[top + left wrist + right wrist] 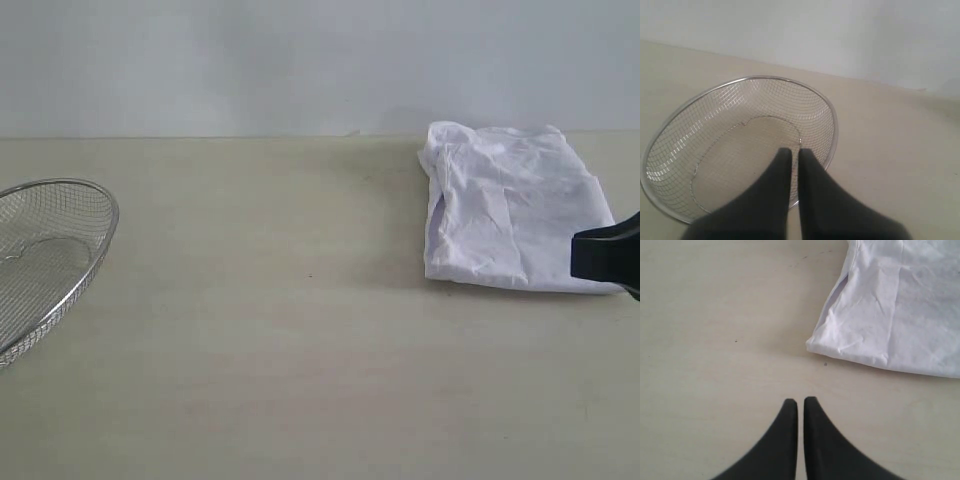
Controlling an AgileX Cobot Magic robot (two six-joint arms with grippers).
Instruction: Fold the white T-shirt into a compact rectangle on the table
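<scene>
Two grippers: left gripper (791,151) and right gripper (800,402) are both pinched closed and empty.
Shirt: the white T-shirt (510,215) lies as a rumpled rectangle at 2 o'clock on the table (300,330). The right gripper is near its front edge, not touching.
Step, judged: tidying. Press the puffy edges flat and square the corners without dragging layers.
Room: bare tabletop from 5 to 8 o'clock. The wire basket (60,181) is at 9 o'clock, and the table's far edge is close behind the shirt.

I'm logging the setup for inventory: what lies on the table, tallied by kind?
White T-shirt: 1
Wire-mesh basket: 1
Total: 2
</scene>
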